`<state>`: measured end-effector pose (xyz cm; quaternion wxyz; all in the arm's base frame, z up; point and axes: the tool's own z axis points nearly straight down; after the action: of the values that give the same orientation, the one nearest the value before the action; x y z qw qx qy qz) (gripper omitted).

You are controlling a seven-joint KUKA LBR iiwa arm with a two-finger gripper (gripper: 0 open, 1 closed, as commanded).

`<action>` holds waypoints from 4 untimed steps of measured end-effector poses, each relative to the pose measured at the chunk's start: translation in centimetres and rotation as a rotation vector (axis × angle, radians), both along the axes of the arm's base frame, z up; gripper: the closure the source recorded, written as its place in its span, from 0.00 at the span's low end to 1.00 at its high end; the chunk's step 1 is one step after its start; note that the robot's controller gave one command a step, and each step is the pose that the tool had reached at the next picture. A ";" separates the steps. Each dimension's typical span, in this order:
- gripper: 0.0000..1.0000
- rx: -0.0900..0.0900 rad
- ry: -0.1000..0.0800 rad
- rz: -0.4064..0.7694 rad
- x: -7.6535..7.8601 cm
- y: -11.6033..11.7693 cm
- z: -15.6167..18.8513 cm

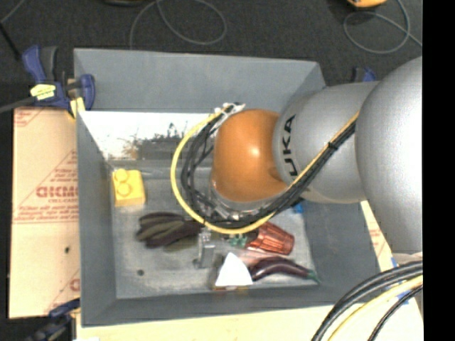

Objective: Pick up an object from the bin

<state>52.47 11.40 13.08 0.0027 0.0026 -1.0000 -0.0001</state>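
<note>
In the bin [96, 212] a block [128, 187] is lying at left, a limp bundle [163, 229] is sitting before it to the right, the pincer [206, 251] is hanging at the bundle's right end, and a ribbed cup [271, 241], wedge [232, 272] and pod [283, 267] are clustering further right.

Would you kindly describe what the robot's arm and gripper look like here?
The arm is bulky, rounded and silver-grey, with black lettering partly visible. A glossy orange cover caps its wrist, ringed by looping yellow and black cables. The gripper below is small, grey metal.
</note>
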 end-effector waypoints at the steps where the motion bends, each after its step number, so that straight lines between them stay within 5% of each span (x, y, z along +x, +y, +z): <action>1: 0.00 0.001 -0.007 -0.003 0.2 0.0 0.5; 2: 1.00 0.001 -0.003 -0.210 1.7 1.2 -5.9; 3: 1.00 0.001 -0.003 -0.210 1.7 1.2 -5.9; 4: 1.00 0.001 -0.005 -0.201 0.8 0.6 3.6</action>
<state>53.29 12.00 16.68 0.0003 -0.0977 -0.9952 -0.0011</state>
